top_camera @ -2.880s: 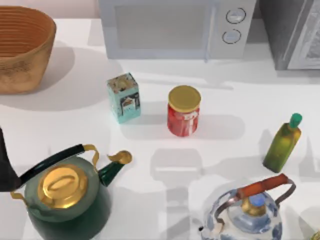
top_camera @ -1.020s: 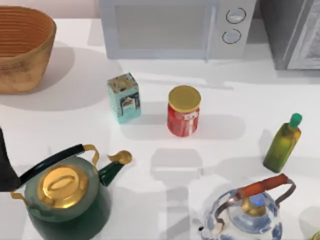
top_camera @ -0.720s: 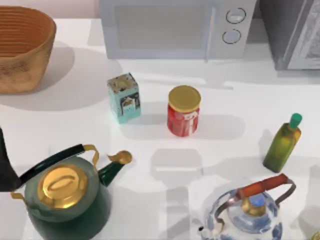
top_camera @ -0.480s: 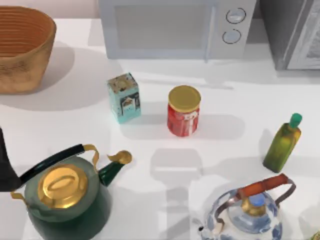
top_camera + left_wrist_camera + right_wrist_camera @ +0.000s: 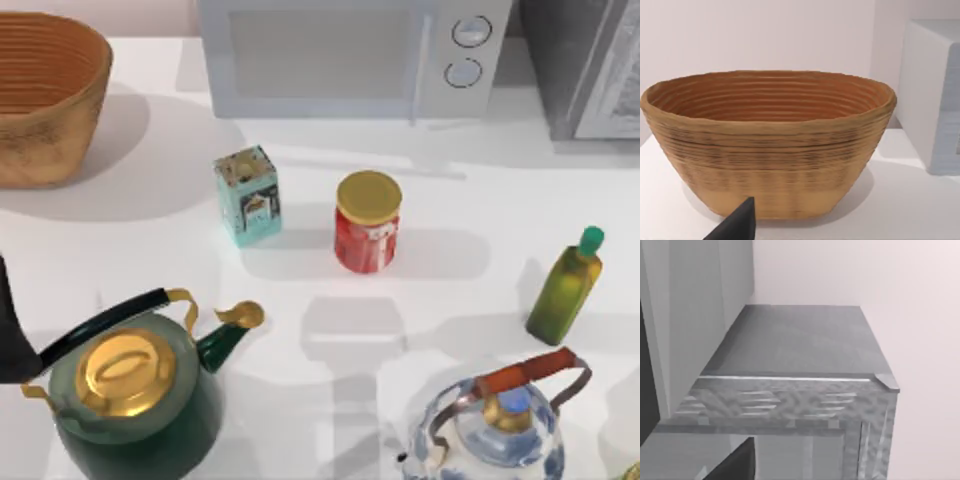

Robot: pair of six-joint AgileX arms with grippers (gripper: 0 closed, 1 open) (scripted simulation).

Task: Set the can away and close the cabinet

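The can [image 5: 367, 221] stands mid-worktop, untouched, right of a tin [image 5: 247, 195]; the cabinet [image 5: 585, 66] sits at the far right corner. I can't tell either claw's state. A reach could clip the bottle [image 5: 565, 286] or kettles.

L arm [image 5: 12, 335]: dark link at top view's left edge, low over worktop. L pincer [image 5: 735, 224]: one dark fingertip at wrist view's lower edge. R pincer [image 5: 732, 465]: dark fingertip likewise in its wrist view. Finger spacing unclear on both.
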